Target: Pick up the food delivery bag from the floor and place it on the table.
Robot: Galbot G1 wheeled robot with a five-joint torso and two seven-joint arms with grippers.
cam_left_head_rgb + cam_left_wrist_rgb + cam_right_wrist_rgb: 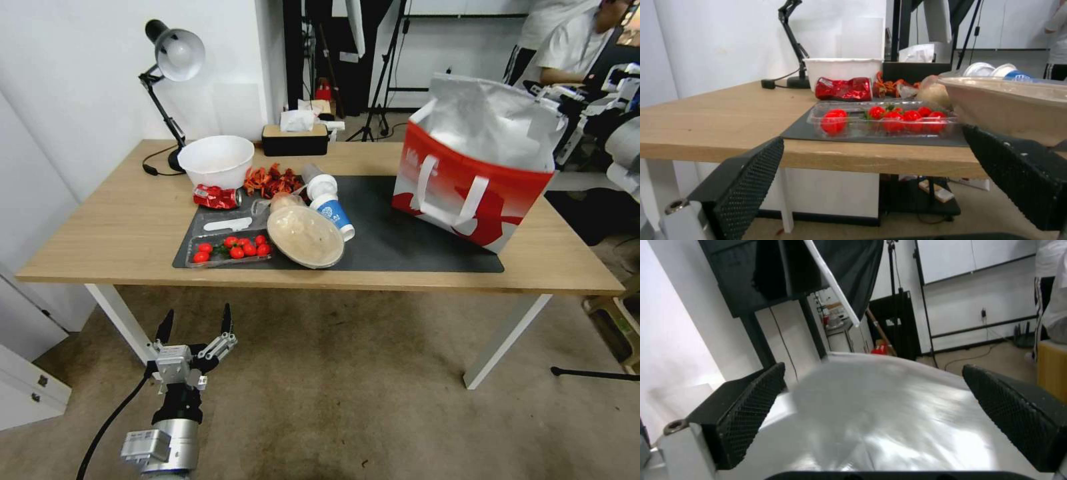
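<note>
On the desk point(120, 227), toward 2 o'clock of the dark grey mat point(413, 240), the food delivery bag point(480, 173) stood upright, silver lining showing. Below the desk's front edge at 7 o'clock, the left gripper point(195, 323) hovered over the floor point(347, 400), jaws spread and empty. Close over the foil, the right gripper point(871, 416) had its jaws wide apart too.

White wall point(80, 73), black desk lamp point(170, 63), tripod stands point(387, 73), white cabinet point(27, 387)
</note>
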